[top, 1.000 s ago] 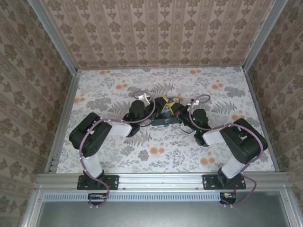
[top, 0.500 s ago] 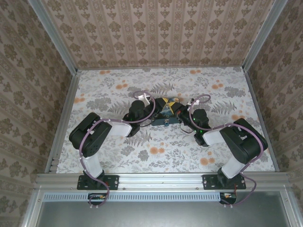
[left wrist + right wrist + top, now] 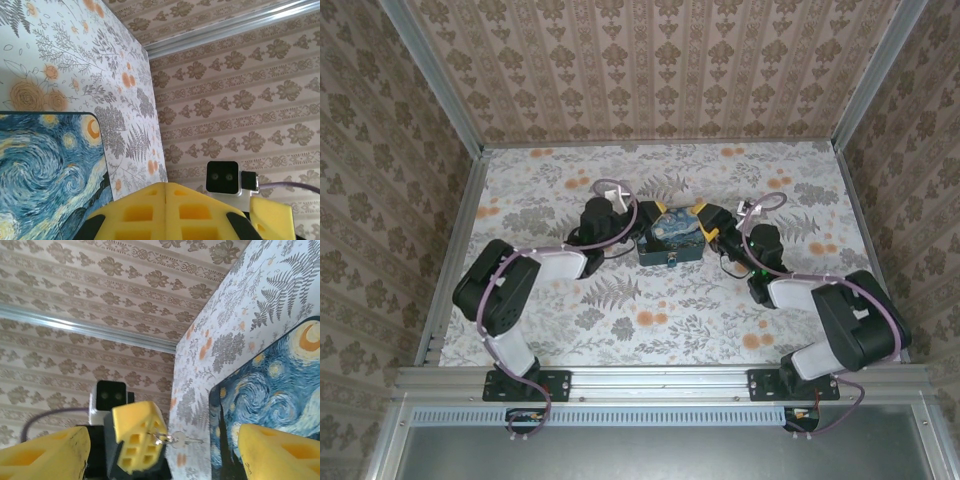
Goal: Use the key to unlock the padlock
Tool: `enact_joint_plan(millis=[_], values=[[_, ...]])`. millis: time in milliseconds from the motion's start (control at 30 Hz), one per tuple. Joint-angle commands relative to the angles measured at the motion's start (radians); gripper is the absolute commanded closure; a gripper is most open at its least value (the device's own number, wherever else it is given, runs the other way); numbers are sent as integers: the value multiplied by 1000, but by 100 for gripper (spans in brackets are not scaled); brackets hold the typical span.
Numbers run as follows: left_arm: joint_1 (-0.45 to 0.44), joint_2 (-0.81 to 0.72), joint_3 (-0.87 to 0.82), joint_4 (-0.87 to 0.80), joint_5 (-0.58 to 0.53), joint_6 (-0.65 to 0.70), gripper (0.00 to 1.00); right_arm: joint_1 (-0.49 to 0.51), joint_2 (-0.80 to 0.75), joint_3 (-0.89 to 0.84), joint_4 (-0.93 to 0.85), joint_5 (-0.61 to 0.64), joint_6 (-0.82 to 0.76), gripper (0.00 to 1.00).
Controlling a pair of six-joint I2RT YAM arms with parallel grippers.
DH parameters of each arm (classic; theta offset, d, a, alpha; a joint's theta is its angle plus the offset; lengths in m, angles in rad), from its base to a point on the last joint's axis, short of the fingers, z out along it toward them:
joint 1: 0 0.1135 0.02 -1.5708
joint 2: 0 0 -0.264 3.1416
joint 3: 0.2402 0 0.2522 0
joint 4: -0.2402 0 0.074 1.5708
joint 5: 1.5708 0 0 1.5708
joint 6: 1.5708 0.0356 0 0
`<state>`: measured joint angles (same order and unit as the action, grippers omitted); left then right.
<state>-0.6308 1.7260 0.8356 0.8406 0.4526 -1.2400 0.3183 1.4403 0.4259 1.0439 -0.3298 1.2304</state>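
Now box (image 3: 672,236) btwn right gripper (image 3: 706,224) & left gripper (image 3: 165,202) w/ key (image 3: 189,441)

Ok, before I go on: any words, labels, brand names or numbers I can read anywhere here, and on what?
No readable text anywhere.
The painted box: only a swirly night-sky picture, no lettering.
The key: too small to show any stamp.
The wallpaper and table cover: floral pattern only.

The painted box (image 3: 670,230), shared by all views, is overlooked from high above its near side. Either end is seen closely, sideways, by a wrist camera.
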Motion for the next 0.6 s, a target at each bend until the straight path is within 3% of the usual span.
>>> enact_joint_plan(millis=[0, 133, 267, 400, 567], values=[[20, -74, 69, -126, 144, 135, 100, -5, -89, 45, -184, -56, -182, 21], [37, -125, 131, -311, 228, 277, 100, -5, -137, 47, -210, -56, -282, 24], [46, -147, 200, -463, 289, 376, 100, -6, -134, 80, -204, -163, -352, 28], [49, -143, 249, -534, 342, 413, 100, -7, -71, 99, -70, -280, -323, 35], [52, -139, 267, -562, 378, 423, 100, -2, 30, 112, 112, -339, -239, 44]])
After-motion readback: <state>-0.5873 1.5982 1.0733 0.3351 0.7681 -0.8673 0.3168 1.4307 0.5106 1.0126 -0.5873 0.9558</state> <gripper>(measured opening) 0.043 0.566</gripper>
